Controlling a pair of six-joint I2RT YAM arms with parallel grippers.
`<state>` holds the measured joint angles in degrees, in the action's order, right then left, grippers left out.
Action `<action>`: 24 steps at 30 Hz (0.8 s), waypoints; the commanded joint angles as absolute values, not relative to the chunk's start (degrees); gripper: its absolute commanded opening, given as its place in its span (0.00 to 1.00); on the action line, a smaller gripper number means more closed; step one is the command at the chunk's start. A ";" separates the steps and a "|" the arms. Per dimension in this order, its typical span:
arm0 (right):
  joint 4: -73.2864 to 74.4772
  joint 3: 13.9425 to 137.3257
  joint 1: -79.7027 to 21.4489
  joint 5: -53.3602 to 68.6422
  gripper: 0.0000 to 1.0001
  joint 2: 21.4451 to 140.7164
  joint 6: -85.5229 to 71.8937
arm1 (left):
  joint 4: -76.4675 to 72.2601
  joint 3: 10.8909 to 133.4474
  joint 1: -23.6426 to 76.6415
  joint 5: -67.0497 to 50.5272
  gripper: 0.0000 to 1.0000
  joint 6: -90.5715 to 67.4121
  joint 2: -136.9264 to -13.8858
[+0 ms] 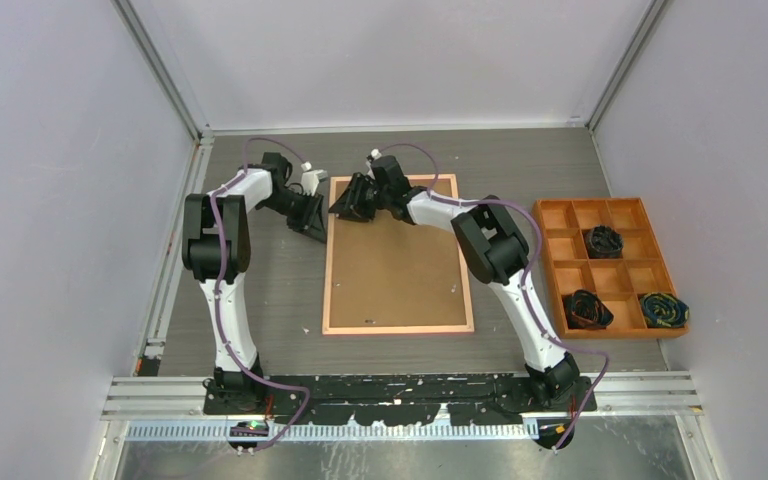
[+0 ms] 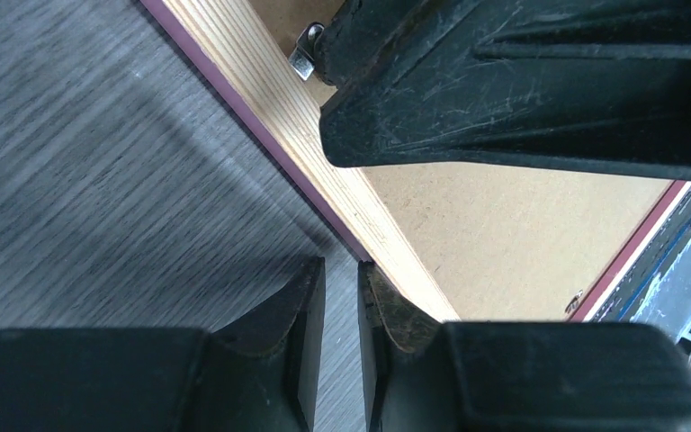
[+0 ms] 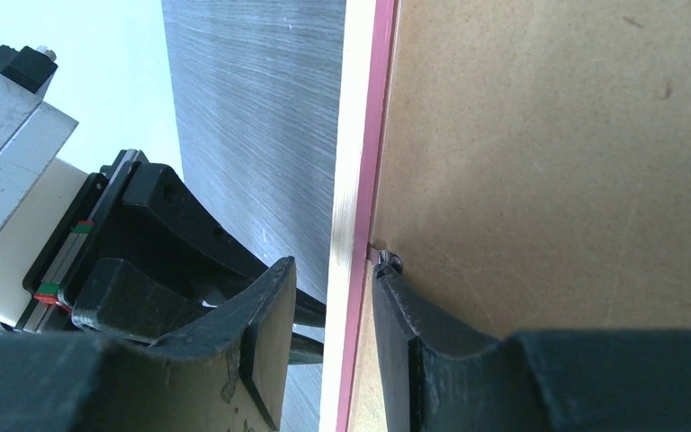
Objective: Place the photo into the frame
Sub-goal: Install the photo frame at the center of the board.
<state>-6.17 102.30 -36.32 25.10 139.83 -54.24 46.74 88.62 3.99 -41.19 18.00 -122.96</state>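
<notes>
Frame (image 1: 398,328): one, face down mid-worktop (image 1: 290,290), one brown backing board (image 1: 395,260) inside; long axis runs near edge to far edge.
Photo: none in view.
Left gripper (image 1: 314,226): just left of the frame's far left corner; fingers nearly together, cannot tell if pinching the rim.
Right gripper (image 1: 346,208): on that corner, nearer; fingers loosely astride the left rail.
Tray (image 1: 539,252): one, right edge; three dark bundles (image 1: 603,241).

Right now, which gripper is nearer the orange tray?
Right. The right gripper is at the frame's far left corner; the left gripper sits just outside that corner, farther from the tray.
</notes>
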 commanded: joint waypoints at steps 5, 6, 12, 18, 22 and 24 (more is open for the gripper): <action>-6.17 104.19 -37.81 25.55 0.42 142.12 -54.41 | 46.05 87.28 4.39 -41.37 0.22 18.78 -121.55; -6.23 104.20 -37.85 25.38 0.42 142.05 -54.41 | 46.03 87.28 4.42 -41.34 0.23 18.75 -121.51; -6.68 103.68 -37.84 25.34 0.42 141.16 -54.30 | 46.27 87.19 4.41 -41.22 0.23 19.08 -121.22; -8.06 98.94 -36.62 24.43 0.63 134.17 -52.79 | 46.92 87.21 4.41 -40.33 0.23 19.55 -120.58; -8.28 91.59 -33.45 22.70 0.71 125.68 -51.13 | 47.03 86.14 4.39 -38.66 0.23 21.01 -118.65; -6.84 87.78 -30.61 20.94 0.74 121.25 -49.91 | 47.86 85.53 4.32 -38.27 0.24 22.34 -117.60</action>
